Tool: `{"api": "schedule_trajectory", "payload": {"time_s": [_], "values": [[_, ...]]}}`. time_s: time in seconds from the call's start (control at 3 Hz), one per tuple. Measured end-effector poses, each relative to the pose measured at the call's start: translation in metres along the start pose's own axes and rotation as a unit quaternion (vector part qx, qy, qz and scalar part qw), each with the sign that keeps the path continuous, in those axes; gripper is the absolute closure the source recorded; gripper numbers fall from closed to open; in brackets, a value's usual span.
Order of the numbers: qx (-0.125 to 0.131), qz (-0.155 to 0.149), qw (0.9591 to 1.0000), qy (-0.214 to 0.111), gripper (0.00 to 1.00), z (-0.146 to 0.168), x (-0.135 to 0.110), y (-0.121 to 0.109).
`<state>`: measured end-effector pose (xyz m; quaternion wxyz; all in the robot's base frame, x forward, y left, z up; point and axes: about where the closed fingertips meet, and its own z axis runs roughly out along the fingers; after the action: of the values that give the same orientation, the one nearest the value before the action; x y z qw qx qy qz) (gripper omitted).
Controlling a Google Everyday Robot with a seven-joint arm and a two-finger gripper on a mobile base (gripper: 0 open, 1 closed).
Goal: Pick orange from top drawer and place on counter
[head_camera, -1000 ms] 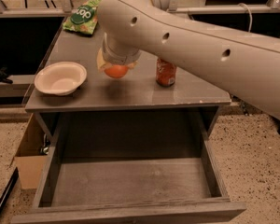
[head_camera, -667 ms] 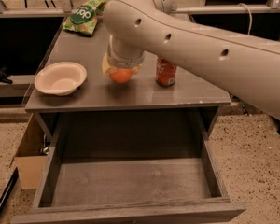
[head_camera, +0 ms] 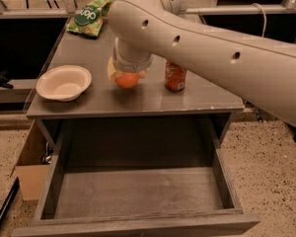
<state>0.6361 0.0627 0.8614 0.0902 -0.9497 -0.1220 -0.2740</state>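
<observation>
Claw [head_camera: 128, 75], mostly hidden under arm [head_camera: 212, 53], gripped orange [head_camera: 127, 80] low over table [head_camera: 207, 95], betw. bowl [head_camera: 64, 83] & soda can [head_camera: 175, 77]; contact w/ table unclear. Open top drawer [head_camera: 138, 191]: front cut off.

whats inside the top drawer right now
The top drawer shows only its bare grey bottom; its rear, under the counter, is shadowed. The gripper holds the orange over the counter.

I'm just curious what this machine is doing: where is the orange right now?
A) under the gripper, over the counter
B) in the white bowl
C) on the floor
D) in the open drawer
A: the orange is right under the gripper over the counter, between the white bowl and the soda can.
</observation>
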Motion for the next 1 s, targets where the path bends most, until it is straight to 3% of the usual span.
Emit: {"api": "schedule_trajectory", "payload": {"time_s": [0.33,0.67,1.0], "values": [[0.0,0.0,1.0,0.0,0.51,0.0,0.0,0.0],[0.0,0.0,1.0,0.0,0.2,0.0,0.0,0.0],[0.0,0.0,1.0,0.0,0.0,0.0,-0.0001,-0.0001]]}}
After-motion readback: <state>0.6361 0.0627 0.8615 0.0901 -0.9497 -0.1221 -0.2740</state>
